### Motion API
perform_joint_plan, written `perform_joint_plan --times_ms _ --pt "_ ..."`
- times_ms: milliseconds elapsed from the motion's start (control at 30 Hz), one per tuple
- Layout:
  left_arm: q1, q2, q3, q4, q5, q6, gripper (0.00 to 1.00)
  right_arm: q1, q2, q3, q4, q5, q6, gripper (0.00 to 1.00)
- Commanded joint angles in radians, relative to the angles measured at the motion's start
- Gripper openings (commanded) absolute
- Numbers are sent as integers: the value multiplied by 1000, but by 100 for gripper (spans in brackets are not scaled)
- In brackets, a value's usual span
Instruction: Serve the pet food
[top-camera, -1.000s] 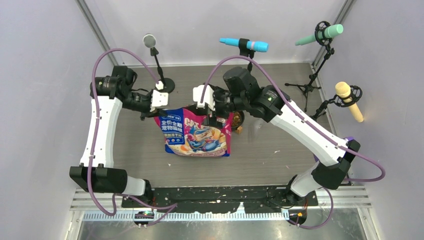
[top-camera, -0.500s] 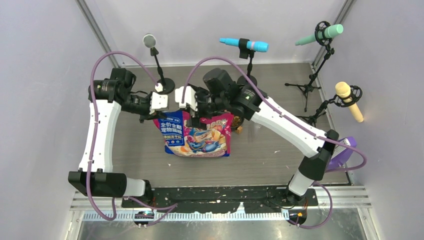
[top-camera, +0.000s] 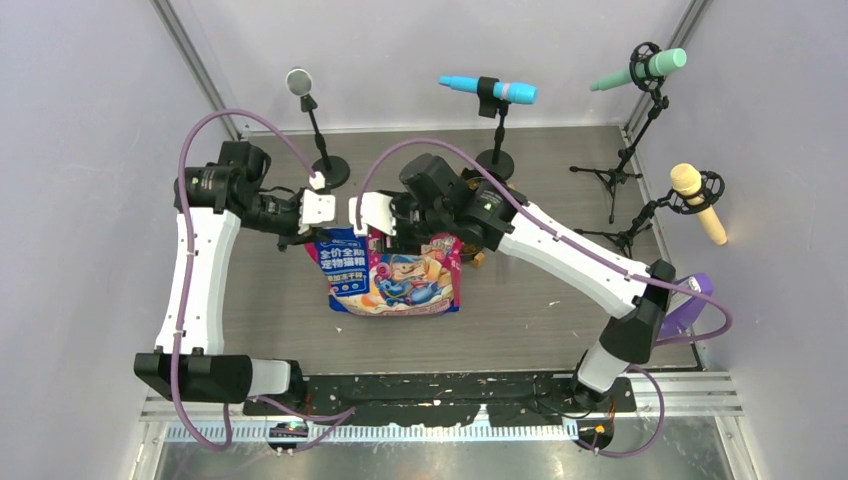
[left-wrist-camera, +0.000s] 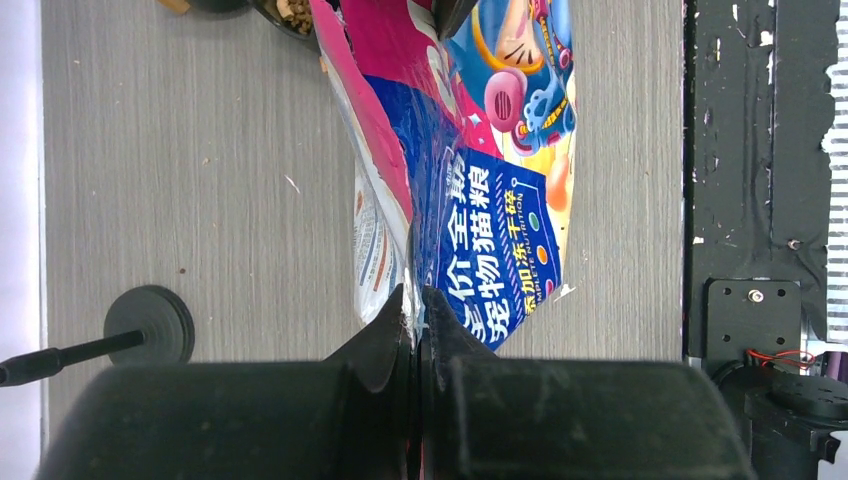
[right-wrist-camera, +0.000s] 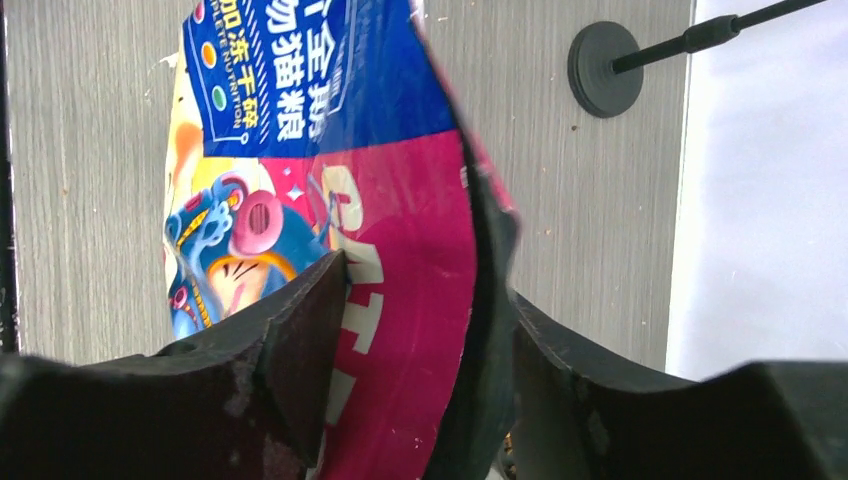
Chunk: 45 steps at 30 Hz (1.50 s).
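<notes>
The glossy pink-and-blue pet food bag (top-camera: 392, 275) stands mid-table, its top toward the back. My left gripper (top-camera: 312, 236) is shut on the bag's top left corner; in the left wrist view the bag (left-wrist-camera: 480, 190) runs away from the closed gripper (left-wrist-camera: 415, 302). My right gripper (top-camera: 387, 232) is open and straddles the bag's top rim; in the right wrist view the pink wall of the bag (right-wrist-camera: 400, 260) passes between the spread fingers of the gripper (right-wrist-camera: 430, 310). Brown kibble (left-wrist-camera: 292, 12) shows in a black bowl behind the bag. The bowl is mostly hidden under my right arm in the top view.
Microphone stands ring the back and right: a round base (top-camera: 331, 171) behind the left gripper, a blue mic (top-camera: 490, 90), a green mic (top-camera: 640, 70), a yellow mic (top-camera: 697, 200). A purple object (top-camera: 690, 300) lies at the right edge.
My right gripper has moved slightly left along the bag's top edge, near its middle. The left gripper has kept its hold and shifted slightly left.
</notes>
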Motion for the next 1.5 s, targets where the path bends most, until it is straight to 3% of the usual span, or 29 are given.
perform_joint_plan --times_ms 0,167,400,467,533,700,867,1000,1200,1300,1467 --pt "9 -53 23 -78 54 -1 0 -2 -99 -86 -22 118 -81 55" --pt "9 -50 23 -77 49 -1 0 -2 -135 -141 4 135 -103 35" --pt "17 -47 18 -68 47 -4 0 -12 -170 -166 9 278 -96 29" --pt "17 -50 16 -61 49 -5 0 -17 -191 -194 17 315 -109 11" --pt "18 -53 13 -54 51 -7 0 -21 -214 -230 35 342 -115 6" --pt "18 -75 -18 42 52 -98 0 -28 -266 -283 75 363 -116 5" --pt "18 -193 -183 381 -27 -376 0 -57 -318 -307 109 359 -104 5" --pt "17 -307 -336 534 -49 -458 0 -68 -335 -357 158 317 -75 5" --pt "17 -514 -612 750 -98 -435 0 -96 -341 -457 258 280 -28 5" --pt "17 -572 -659 787 -135 -422 0 -112 -342 -452 279 281 -5 5" --pt "4 -634 -713 934 -282 -579 0 -122 -355 -454 308 285 38 5"
